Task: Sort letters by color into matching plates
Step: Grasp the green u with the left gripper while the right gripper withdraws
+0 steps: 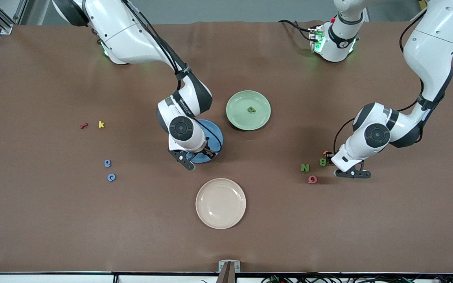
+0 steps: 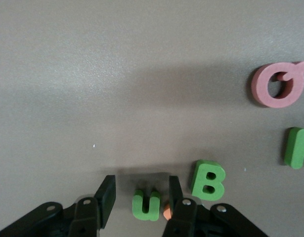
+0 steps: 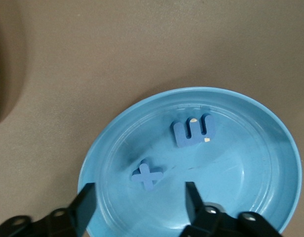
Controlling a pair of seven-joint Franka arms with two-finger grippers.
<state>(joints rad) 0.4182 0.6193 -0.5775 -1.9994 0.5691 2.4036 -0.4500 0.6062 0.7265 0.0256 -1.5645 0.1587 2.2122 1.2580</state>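
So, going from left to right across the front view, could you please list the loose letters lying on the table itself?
Red letter → yellow k → blue letter → blue c → green N → pink Q → green B, beside the left gripper.

A brown matte tabletop [image 1: 53, 220] carries a round blue plate [image 3: 270, 148] with two blue foam letters [image 3: 194, 131], a pale green round plate [image 1: 237, 118] with one green letter [image 1: 252, 109], and a plain cream round plate [image 1: 220, 214]. Loose foam letters: green U [image 2: 146, 205], green B [image 2: 208, 180], green N [image 1: 305, 168], pink Q [image 1: 312, 179], yellow k [image 1: 101, 124], a red piece [image 1: 83, 125], and two blue ones [image 1: 107, 163].
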